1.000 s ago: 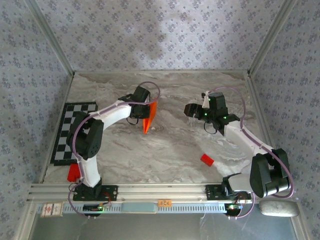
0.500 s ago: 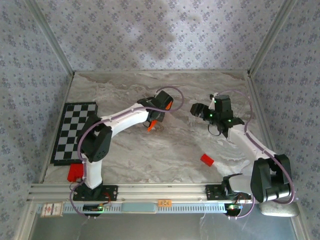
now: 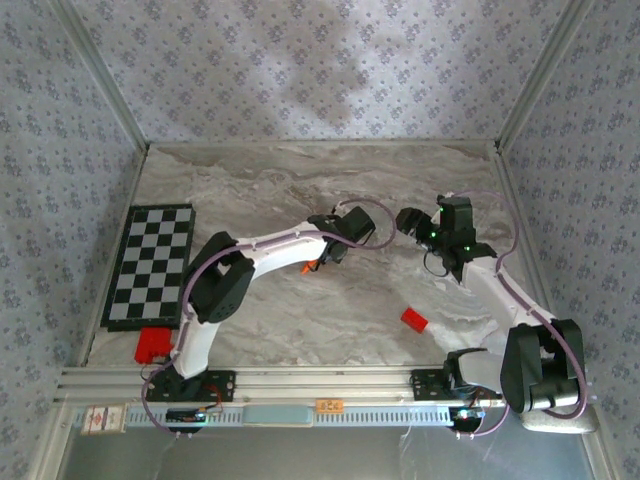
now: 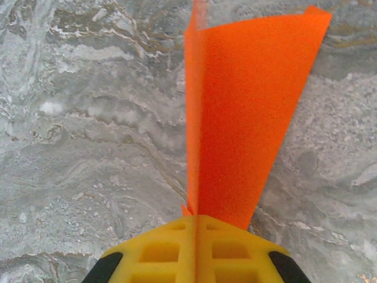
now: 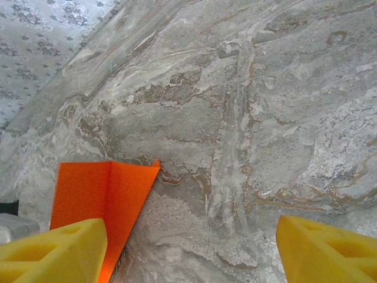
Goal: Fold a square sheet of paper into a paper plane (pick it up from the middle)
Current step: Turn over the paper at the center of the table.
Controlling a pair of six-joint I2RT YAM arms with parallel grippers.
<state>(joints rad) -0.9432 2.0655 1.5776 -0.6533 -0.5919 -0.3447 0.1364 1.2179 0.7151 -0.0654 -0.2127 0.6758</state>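
The left end effector [image 4: 195,224] is pinching the paper plane [image 4: 235,112] by one end, risking a crumple if the wide-open right end effector [image 5: 191,239] is grabbing askew.

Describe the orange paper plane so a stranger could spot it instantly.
On the marble table, follow the left arm to its hand near the middle. The paper plane is pinched in that hand: thin, bright orange, creased down its centre, unlike the small chunky red block lying nearer the right arm's base.
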